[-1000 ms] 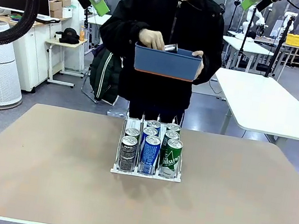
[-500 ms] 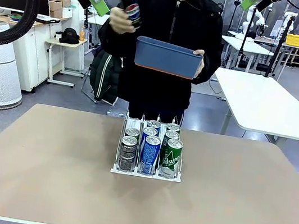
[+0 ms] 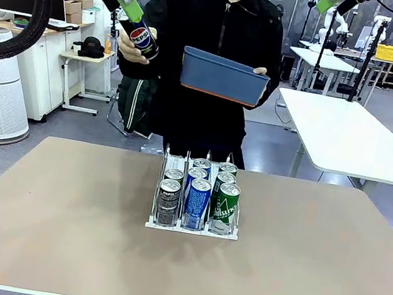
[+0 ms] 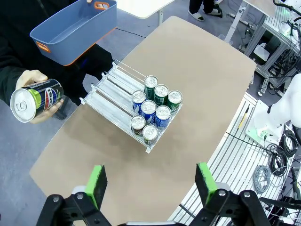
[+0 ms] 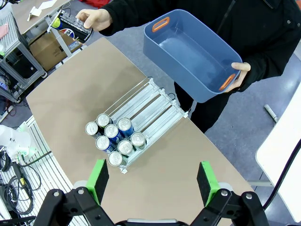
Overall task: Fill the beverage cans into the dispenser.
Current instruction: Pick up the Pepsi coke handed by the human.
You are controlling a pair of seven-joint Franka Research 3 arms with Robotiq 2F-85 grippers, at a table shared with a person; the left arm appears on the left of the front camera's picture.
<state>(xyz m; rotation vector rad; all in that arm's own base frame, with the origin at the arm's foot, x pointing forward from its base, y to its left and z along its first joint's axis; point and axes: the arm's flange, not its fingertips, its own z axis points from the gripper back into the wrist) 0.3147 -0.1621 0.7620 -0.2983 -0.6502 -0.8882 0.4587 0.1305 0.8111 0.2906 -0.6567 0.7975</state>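
I read this as the handover: both grippers, left gripper (image 4: 149,181) and right gripper (image 5: 151,181), gape empty, so next I'd close the left on the person's offered black can (image 3: 142,37).

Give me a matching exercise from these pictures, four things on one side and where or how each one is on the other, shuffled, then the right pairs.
Things:
1. black can
2. blue bin
3. dispenser
4. left gripper

States:
A. on the table, holding eight cans
B. open, holding nothing
C. in one of the person's hands, held out to the side
D. held in the person's other hand, nothing visible inside

Pairs: 1-C, 2-D, 3-A, 4-B
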